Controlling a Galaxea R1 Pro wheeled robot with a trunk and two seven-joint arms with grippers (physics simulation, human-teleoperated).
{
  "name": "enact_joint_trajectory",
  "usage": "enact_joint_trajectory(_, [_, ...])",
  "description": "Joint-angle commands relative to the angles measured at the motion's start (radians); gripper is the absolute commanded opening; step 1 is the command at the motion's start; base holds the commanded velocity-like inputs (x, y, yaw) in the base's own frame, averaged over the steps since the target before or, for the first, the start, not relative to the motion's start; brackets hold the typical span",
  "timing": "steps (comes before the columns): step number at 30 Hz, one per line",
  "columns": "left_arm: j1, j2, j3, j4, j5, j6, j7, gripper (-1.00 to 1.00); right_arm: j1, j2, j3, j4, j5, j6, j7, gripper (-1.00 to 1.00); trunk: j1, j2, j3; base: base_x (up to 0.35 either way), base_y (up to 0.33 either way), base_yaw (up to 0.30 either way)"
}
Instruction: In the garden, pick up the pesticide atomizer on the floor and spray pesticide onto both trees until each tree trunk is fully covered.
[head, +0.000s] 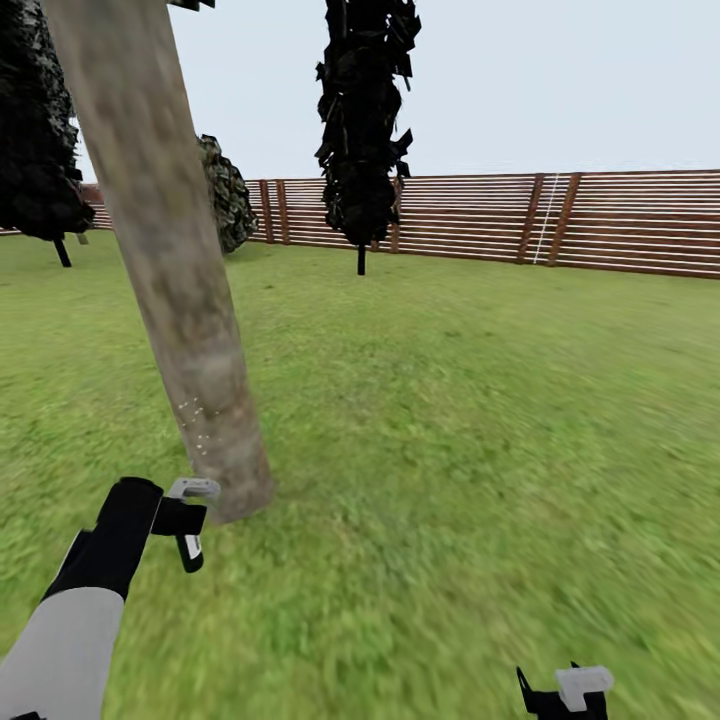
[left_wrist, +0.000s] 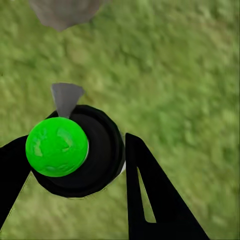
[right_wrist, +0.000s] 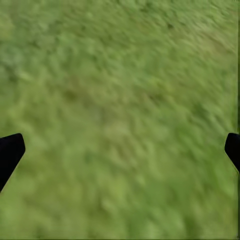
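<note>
The pesticide atomizer (left_wrist: 56, 146) has a bright green round part on a black body, with a pale grey nozzle. My left gripper (left_wrist: 72, 155) is shut on it. In the head view the left gripper (head: 185, 520) hangs low beside the foot of a thick mottled tree trunk (head: 165, 250), and the atomizer hangs below the gripper. A few whitish pesticide speckles (head: 196, 425) dot the lower trunk. The trunk's base (left_wrist: 62, 10) also shows in the left wrist view. My right gripper (head: 567, 695) is open over bare grass (right_wrist: 120, 100), its fingertips (right_wrist: 10, 150) far apart.
A brown slat fence (head: 600, 220) closes the lawn at the back. Two black-leaved trees (head: 365, 130) (head: 35, 130) with thin stems and a round bush (head: 228, 195) stand far off. Open grass (head: 480, 420) stretches to the right of the trunk.
</note>
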Motion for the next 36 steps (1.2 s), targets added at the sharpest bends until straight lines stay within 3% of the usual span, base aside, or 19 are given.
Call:
enact_joint_trajectory(1, [0.0, 0.009, 0.002, 0.0, 0.004, 0.001, 0.0, -1.0, 0.0, 0.0, 0.0, 0.0, 0.0, 0.0, 0.0, 1.0, 0.0, 0.0, 0.0, 0.226, -0.211, 0.002])
enact_joint_trajectory(2, [0.0, 0.023, 0.003, 0.0, 0.004, 0.001, 0.0, -1.0, 0.0, 0.0, 0.0, 0.0, 0.0, 0.0, 0.0, 1.0, 0.0, 0.0, 0.0, 0.226, -0.211, 0.001])
enact_joint_trajectory(4, [0.002, 0.081, 0.005, 0.001, 0.008, 0.001, -0.001, -1.0, 0.0, 0.0, 0.0, 0.0, 0.0, 0.0, 0.0, 1.0, 0.0, 0.0, 0.0, 0.227, -0.21, 0.0])
enact_joint_trajectory(7, [0.024, 0.1, 0.005, 0.002, 0.01, 0.0, -0.001, -1.0, 0.0, 0.0, 0.0, 0.0, 0.0, 0.0, 0.0, 1.0, 0.0, 0.0, 0.0, 0.23, -0.207, 0.0])
enact_joint_trajectory(12, [0.085, 0.078, 0.001, 0.07, 0.015, -0.081, 0.001, -1.0, 0.0, 0.0, -0.001, -0.001, 0.0, 0.0, 0.0, 1.0, 0.0, 0.0, 0.0, 0.239, -0.196, 0.02])
enact_joint_trajectory(18, [0.092, 0.009, 0.008, 0.101, 0.012, -0.115, 0.001, -1.0, 0.0, 0.0, -0.001, -0.002, 0.0, 0.0, 0.0, 1.0, 0.0, 0.0, 0.0, 0.114, -0.088, 0.217])
enact_joint_trajectory(20, [0.092, 0.014, 0.014, 0.101, 0.01, -0.117, 0.002, -1.0, 0.0, 0.0, -0.002, -0.002, 0.0, 0.0, 0.0, 1.0, 0.0, 0.0, 0.0, 0.009, -0.007, 0.272])
enact_joint_trajectory(24, [0.092, 0.063, 0.094, 0.105, 0.009, -0.119, 0.044, -1.0, 0.0, 0.0, -0.002, -0.002, 0.0, 0.0, 0.0, 1.0, 0.0, 0.0, 0.0, 0.002, -0.001, 0.135])
enact_joint_trajectory(26, [0.092, 0.071, 0.122, 0.106, 0.011, -0.124, 0.063, -1.0, 0.0, -0.001, -0.002, -0.002, 0.0, 0.0, 0.0, 1.0, 0.0, 0.0, 0.0, 0.0, 0.0, 0.027])
enact_joint_trajectory(29, [0.092, 0.065, 0.138, 0.106, 0.014, -0.133, 0.074, -1.0, 0.0, -0.001, -0.002, -0.001, 0.0, 0.0, 0.0, 1.0, 0.0, 0.0, 0.0, 0.0, 0.0, 0.006])
enact_joint_trajectory(36, [0.101, 0.054, 0.139, 0.136, 0.004, -0.138, 0.082, -1.0, 0.0, -0.002, -0.002, -0.002, 0.0, 0.0, 0.0, 1.0, 0.0, 0.0, 0.0, 0.249, 0.0, 0.001])
